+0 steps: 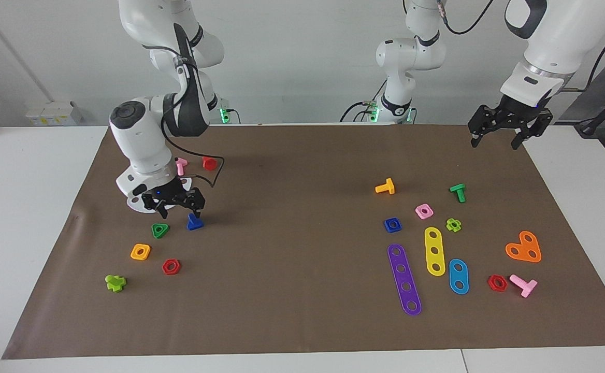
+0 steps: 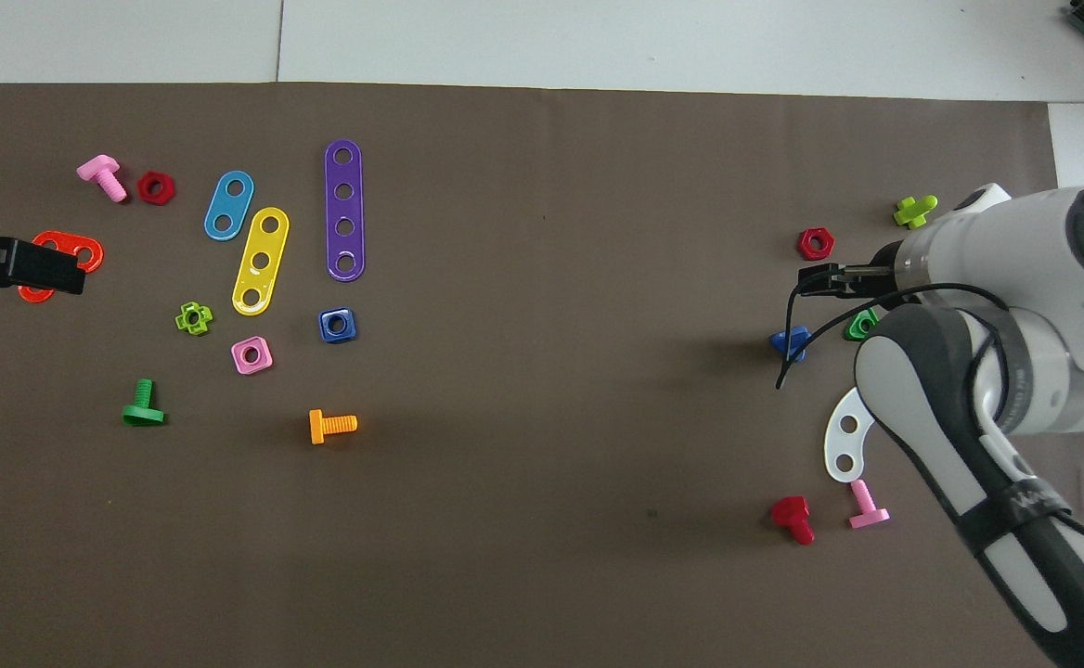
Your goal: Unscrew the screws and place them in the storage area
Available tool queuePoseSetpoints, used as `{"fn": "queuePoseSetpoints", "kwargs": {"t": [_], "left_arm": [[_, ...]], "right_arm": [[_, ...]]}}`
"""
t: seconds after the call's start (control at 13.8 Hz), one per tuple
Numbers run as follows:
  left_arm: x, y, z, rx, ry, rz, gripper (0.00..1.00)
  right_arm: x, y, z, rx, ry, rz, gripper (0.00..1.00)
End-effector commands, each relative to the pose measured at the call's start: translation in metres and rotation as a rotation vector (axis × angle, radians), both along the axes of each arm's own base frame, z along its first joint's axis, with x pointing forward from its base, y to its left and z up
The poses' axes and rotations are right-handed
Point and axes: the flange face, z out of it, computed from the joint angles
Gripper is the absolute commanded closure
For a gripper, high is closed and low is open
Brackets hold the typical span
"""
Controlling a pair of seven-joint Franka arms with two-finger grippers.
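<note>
1. Screw [image 1: 194, 223]: the dark-blue bolt with a triangular head rests on the brown mat in the storage area [image 1: 178, 241], just beside the green triangular nut [image 1: 160, 230] on that nut's side toward the left arm's end of the counter.
2. From the same nut, the white curved strip [image 1: 135, 203] lies nearer to the robots and the orange square nut [image 1: 140, 252] lies farther from them.
3. Right end effector [image 1: 174, 208] hangs well above the mat with its fingers spread wide and nothing between them; it is over the gap between the nut and the screw.
4. The screw sits well below the fingertip on the left arm's side, apart from it as far as the facing view shows.
5. The screw's head appears to lie against the mat with its stubby shank pointing up, so it has no long axis along the mat; I cannot be sure of the tilt.
6. Left end effector [image 1: 498, 135] waits with its fingers apart and empty, well away from the nut, over the mat's edge at the left arm's end.
7. The right arm is by far the nearer to the screw; I judge this screw delivered, and the lift clear is under way.
8. Writing: a pale word runs along the black band of the right arm in the overhead view, too broken to read; no other label shows.
</note>
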Motion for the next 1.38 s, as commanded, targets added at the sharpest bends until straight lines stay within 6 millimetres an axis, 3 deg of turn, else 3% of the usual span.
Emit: {"fn": "queuePoseSetpoints", "kwargs": {"t": [0.0, 0.29, 0.51, 0.73, 1.02, 1.31], "left_arm": [[-0.009, 0.003, 0.002, -0.010, 0.004, -0.005, 0.00], [-0.009, 0.003, 0.002, -0.010, 0.004, -0.005, 0.00], [-0.009, 0.003, 0.002, -0.010, 0.004, -0.005, 0.00], [-0.009, 0.002, 0.002, -0.010, 0.004, -0.006, 0.00], [-0.009, 0.003, 0.002, -0.010, 0.004, -0.005, 0.00], [-0.009, 0.002, 0.002, -0.010, 0.004, -0.006, 0.00]], "right_arm": [[-0.001, -0.030, 0.070, -0.010, 0.046, -0.042, 0.00], [-0.027, -0.067, 0.138, 0.004, 0.099, -0.095, 0.00], [-0.042, -0.097, 0.163, 0.011, 0.120, -0.132, 0.00], [-0.050, -0.096, 0.199, -0.007, 0.124, -0.102, 0.00], [-0.057, -0.070, 0.197, -0.020, 0.147, -0.024, 0.00], [-0.060, -0.078, 0.199, -0.034, 0.153, -0.040, 0.00]]}}
